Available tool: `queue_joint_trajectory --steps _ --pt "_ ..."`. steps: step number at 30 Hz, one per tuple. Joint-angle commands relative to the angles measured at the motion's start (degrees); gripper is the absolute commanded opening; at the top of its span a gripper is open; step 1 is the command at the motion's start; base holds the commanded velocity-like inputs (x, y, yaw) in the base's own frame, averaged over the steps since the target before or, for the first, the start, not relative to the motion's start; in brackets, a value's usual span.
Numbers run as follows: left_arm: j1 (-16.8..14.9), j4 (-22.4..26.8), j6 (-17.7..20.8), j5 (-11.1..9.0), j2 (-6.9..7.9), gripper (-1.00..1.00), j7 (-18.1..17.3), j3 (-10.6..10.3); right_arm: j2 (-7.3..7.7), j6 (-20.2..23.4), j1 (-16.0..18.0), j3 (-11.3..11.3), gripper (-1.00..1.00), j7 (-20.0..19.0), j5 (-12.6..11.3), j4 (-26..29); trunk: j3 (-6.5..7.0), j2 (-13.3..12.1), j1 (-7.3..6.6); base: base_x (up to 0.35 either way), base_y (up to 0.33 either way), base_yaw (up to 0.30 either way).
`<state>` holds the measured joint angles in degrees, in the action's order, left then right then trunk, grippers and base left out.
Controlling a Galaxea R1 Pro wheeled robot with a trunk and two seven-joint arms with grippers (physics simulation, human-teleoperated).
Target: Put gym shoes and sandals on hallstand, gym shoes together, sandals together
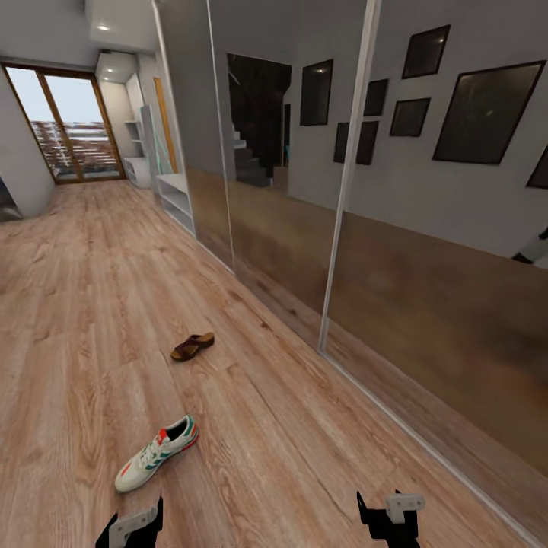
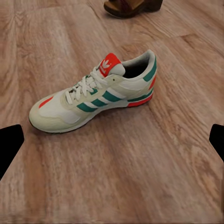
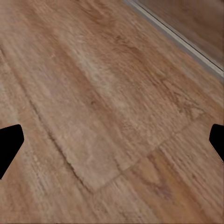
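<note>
While one sneaker (image 2: pixel 95 95) lies ahead of our wide-open left pincer (image 2: pixel 112 140), sandal (image 1: pixel 192 346) beyond, nothing is racked; right pincer (image 3: pixel 112 140) open too

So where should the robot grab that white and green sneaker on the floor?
Probably from above, fingers across the sneaker at its narrow middle by the laces: it lies upright on its sole, sides free, just ahead of the open left gripper.
</note>
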<state>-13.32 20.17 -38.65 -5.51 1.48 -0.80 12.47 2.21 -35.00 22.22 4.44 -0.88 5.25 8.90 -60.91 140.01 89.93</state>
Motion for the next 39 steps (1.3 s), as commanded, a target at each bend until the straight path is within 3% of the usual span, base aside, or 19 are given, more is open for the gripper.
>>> queue_joint_trajectory --steps 1,39 --pt "-0.04 -0.04 -0.18 -0.5 0.02 1.0 -0.08 -0.16 -0.01 -0.15 0.02 0.48 1.0 -0.09 0.55 -0.03 -0.05 0.02 -0.01 0.001 -0.267 0.277" --pt "-0.04 0.04 -0.2 -0.55 0.02 1.0 -0.08 -0.07 -0.01 -0.15 0.02 0.48 1.0 -0.09 0.55 -0.03 -0.05 0.02 -0.01 0.012 -0.026 0.277"
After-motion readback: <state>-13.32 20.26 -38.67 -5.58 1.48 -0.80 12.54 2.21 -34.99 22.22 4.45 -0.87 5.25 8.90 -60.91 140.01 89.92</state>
